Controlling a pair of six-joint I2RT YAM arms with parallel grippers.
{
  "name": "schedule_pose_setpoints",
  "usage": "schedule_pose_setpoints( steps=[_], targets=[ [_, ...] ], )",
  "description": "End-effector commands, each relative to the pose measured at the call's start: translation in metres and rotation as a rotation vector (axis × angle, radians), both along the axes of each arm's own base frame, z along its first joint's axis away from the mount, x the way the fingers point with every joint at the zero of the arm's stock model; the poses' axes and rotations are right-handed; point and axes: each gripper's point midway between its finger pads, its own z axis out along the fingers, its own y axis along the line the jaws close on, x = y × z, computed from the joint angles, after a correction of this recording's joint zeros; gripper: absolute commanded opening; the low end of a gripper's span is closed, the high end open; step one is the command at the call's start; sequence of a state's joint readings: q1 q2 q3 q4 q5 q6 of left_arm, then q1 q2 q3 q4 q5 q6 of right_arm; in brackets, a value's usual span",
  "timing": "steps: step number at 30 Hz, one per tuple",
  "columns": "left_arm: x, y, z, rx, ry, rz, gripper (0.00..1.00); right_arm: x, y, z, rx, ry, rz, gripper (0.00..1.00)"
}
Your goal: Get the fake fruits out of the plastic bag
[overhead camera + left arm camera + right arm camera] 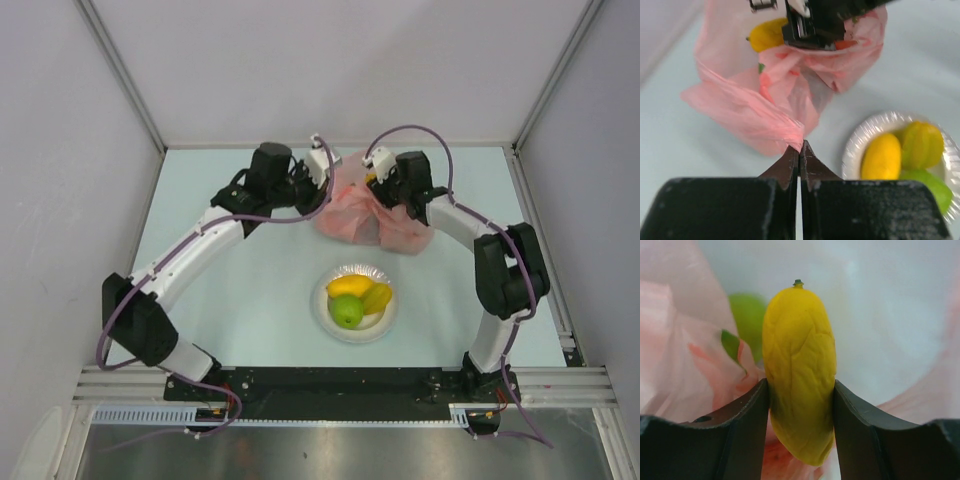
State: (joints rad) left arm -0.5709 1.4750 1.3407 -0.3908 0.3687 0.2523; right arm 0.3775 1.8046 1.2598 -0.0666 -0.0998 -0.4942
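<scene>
The pink plastic bag point(362, 218) lies crumpled at the table's far middle. My left gripper point(799, 146) is shut on a pinch of the bag's point(750, 107) left edge. My right gripper point(800, 390) is inside the bag's mouth, shut on a yellow oblong fruit point(799, 365) that stands upright between the fingers. That fruit also shows in the left wrist view point(767, 34) under the right gripper point(812, 25). A blurred green shape point(747, 315) sits behind it among pink folds point(670, 340). On the white plate point(322, 308) lie a yellow fruit point(345, 287), an orange-yellow one point(377, 297) and a green apple point(348, 314).
The plate stands in front of the bag, between the two arms, and shows in the left wrist view point(856, 145) at the right. Grey walls with metal posts close in the table on three sides. A black rail runs along the near edge point(340, 385).
</scene>
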Motion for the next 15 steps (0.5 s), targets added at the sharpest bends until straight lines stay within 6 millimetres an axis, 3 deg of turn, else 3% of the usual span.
schedule_pose_setpoints(
  steps=[1,2,3,4,6,8,9,11,12,15],
  targets=[
    [0.062,-0.012,0.113,-0.089,-0.316,0.097,0.00,0.075,-0.019,0.137,0.097,-0.372,-0.140,0.24],
    [0.072,-0.013,0.125,-0.092,-0.348,0.115,0.00,0.083,-0.022,0.165,0.117,-0.411,-0.154,0.24],
    [0.085,-0.019,0.127,-0.080,-0.369,0.122,0.00,0.084,-0.021,0.177,0.145,-0.418,-0.155,0.24],
    [0.093,-0.020,0.161,-0.113,-0.438,0.137,0.00,0.084,-0.019,0.189,0.171,-0.425,-0.132,0.24],
    [0.109,-0.020,0.180,-0.120,-0.512,0.172,0.00,0.081,-0.017,0.219,0.203,-0.471,-0.119,0.24],
    [0.113,-0.019,0.201,-0.139,-0.575,0.185,0.00,0.074,-0.012,0.227,0.220,-0.474,-0.085,0.23],
    [0.114,-0.019,0.204,-0.135,-0.599,0.177,0.00,0.067,-0.009,0.225,0.223,-0.461,-0.065,0.23],
    [0.113,-0.021,0.191,-0.112,-0.576,0.160,0.00,0.055,-0.002,0.200,0.201,-0.380,-0.012,0.21],
    [0.108,-0.024,0.178,-0.093,-0.540,0.125,0.00,0.043,0.002,0.173,0.185,-0.320,0.018,0.20],
    [0.083,-0.032,0.126,-0.035,-0.426,-0.015,0.00,0.022,0.007,0.121,0.156,-0.186,0.055,0.19]
  ],
)
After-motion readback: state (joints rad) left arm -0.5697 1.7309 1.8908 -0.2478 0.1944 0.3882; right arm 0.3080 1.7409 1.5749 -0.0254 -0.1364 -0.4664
